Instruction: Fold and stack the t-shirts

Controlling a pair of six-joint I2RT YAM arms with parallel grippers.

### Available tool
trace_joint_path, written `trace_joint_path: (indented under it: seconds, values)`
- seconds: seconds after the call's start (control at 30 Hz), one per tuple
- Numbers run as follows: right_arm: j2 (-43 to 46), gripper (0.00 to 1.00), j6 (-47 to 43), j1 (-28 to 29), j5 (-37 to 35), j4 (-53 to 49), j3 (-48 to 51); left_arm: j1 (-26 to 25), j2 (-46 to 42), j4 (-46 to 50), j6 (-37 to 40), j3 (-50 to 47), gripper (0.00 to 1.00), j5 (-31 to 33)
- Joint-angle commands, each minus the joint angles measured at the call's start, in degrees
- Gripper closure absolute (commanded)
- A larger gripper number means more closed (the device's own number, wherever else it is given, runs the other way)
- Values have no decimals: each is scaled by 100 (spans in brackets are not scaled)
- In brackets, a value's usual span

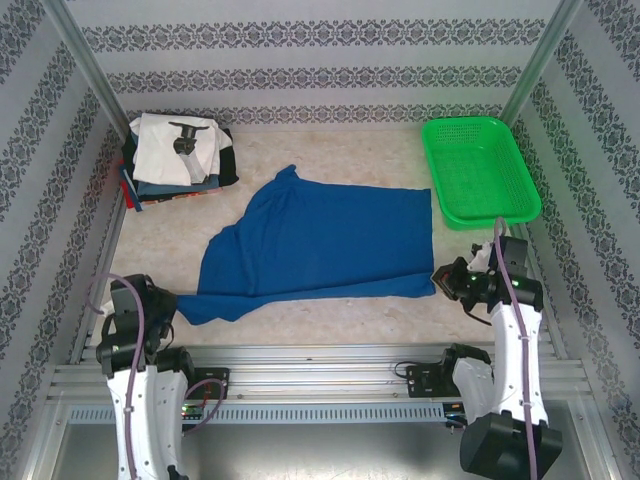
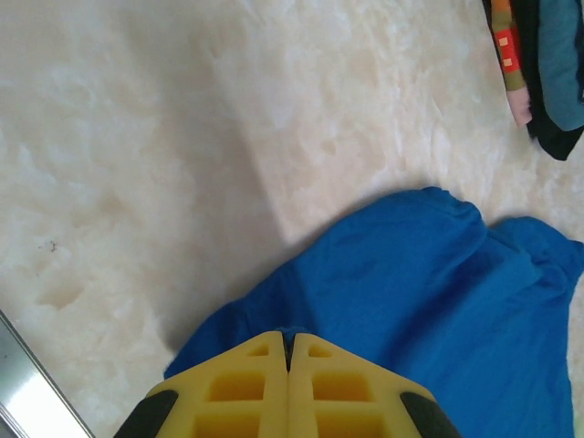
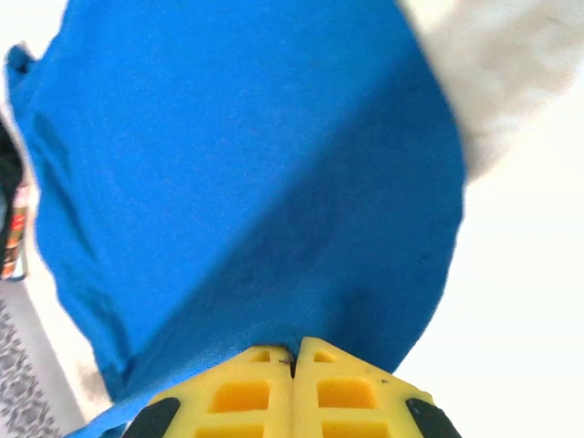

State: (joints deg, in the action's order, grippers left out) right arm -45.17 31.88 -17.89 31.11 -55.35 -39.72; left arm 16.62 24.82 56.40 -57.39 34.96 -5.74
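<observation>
The left end effector (image 1: 152, 300) is sitting at the near left of the worktop (image 1: 330, 150). In the left wrist view its yellow fingers (image 2: 228, 392) are pressing together with no gap, and the near-left corner of the blue t-shirt (image 1: 320, 240) is running in between the tips of the left end effector (image 2: 288, 339).

The right end effector (image 1: 447, 283) is sitting at the near right, at the shirt's near-right corner. In the right wrist view the right end effector (image 3: 292, 351) is likewise fully closed, pinching the edge of the blue t-shirt (image 3: 237, 182).

The blue t-shirt is lying spread across the middle of the worktop, plain side up, with its near edge stretching between the two end effectors. One sleeve is pointing toward the far side. The near-left corner is being held up off the worktop.

At the far left, a stack of folded t-shirts (image 1: 175, 165) is resting on the worktop, apart from the blue one. A white t-shirt (image 1: 160, 145) carrying a dark graphic is lying on top, with dark and multicoloured layers (image 2: 538, 73) showing beneath.

At the far right, a green plastic basket (image 1: 478, 165) is standing just beyond the shirt's far-right corner.
</observation>
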Motion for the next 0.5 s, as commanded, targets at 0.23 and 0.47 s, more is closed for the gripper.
trace_joint_path:
  seconds: [0.23, 0.47]
  values:
    - [-1308, 100, -185, -59, -729, 370, -352, -92, 1831, -1641, 888, 578, 100, -285]
    - [-1905, 100, -359, 68, -631, 805, -414, -414, 2722, -2137, 1148, 677, 100, -464]
